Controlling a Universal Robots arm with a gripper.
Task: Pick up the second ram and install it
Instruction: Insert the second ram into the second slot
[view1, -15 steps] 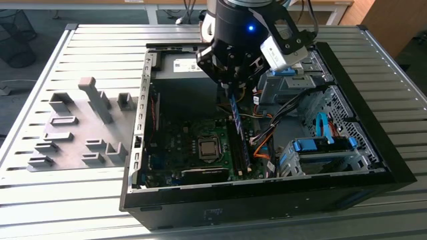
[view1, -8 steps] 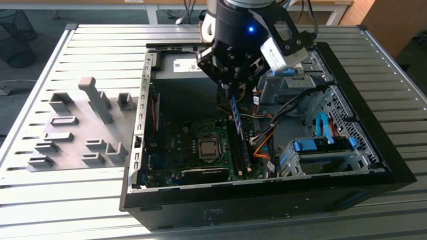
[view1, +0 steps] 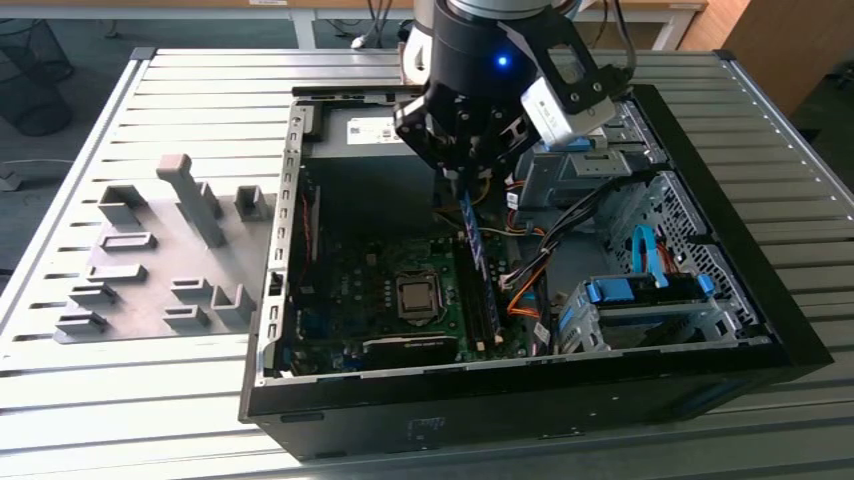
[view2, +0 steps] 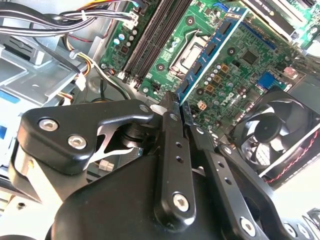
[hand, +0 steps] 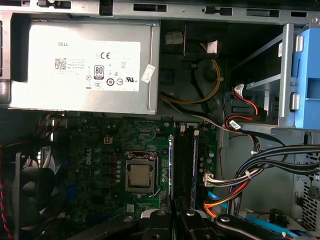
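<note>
Where your hand (view2: 176, 111) comes together, you see its fingers (view2: 172, 165) clamped on the second ram (view2: 210, 49), which stands on edge over the motherboard (hand: 110, 150) beside the memory slots (hand: 186, 160). Beyond lie the processor socket (hand: 140, 177), then the power supply (hand: 85, 65) at the case (view1: 534, 400) wall.

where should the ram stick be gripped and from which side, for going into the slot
Probably pinch the ram stick across its two flat faces, coming from above the board, as the tool does now. The stick is thin and stands on edge, in line with the memory slots, so its lower edge stays free.
</note>
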